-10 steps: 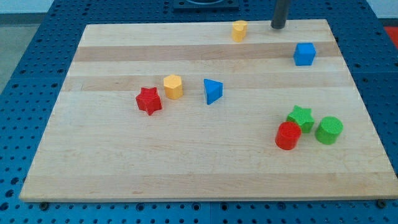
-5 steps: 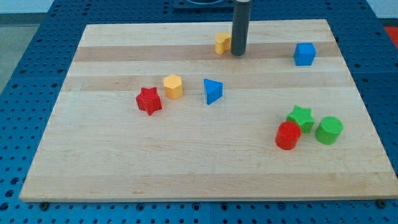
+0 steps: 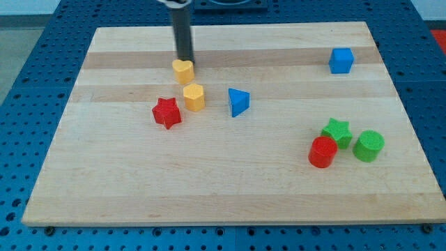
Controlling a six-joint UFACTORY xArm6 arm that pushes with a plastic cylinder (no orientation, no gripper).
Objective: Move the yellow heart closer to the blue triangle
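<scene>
A: Where is my tip (image 3: 185, 61) sitting relative to the yellow heart (image 3: 182, 71)?

B: It is resting right at the heart's upper edge, toward the view's top, touching it or all but touching it. The dark rod is rising from there toward the view's top edge.

A: Is there a claw, and is it holding anything?

B: No claw is showing. The arm is ending in the plain rod, so nothing is being gripped; the tip is only standing against the heart.

A: And where is the heart lying?

B: On the wooden surface (image 3: 209, 181), in the upper left part of it. Taking the heart as the landmark: the yellow hexagon block (image 3: 194, 97) is sitting just below it, near but apart. The red star (image 3: 166, 113) is lying below the heart and slightly to the view's left, just beside the hexagon block. The blue triangle (image 3: 238, 102) is lying below and to the view's right of the heart, near, with the hexagon block sitting off to its left.

A: What about the other blocks?

B: All are well apart from the heart. The blue cube (image 3: 341, 61) is sitting far to the view's right, slightly higher than the heart. The green star (image 3: 336, 130), the red cylinder (image 3: 323, 152) and the green cylinder (image 3: 368, 146) are clustering far to the lower right, the red cylinder touching the green star.
</scene>
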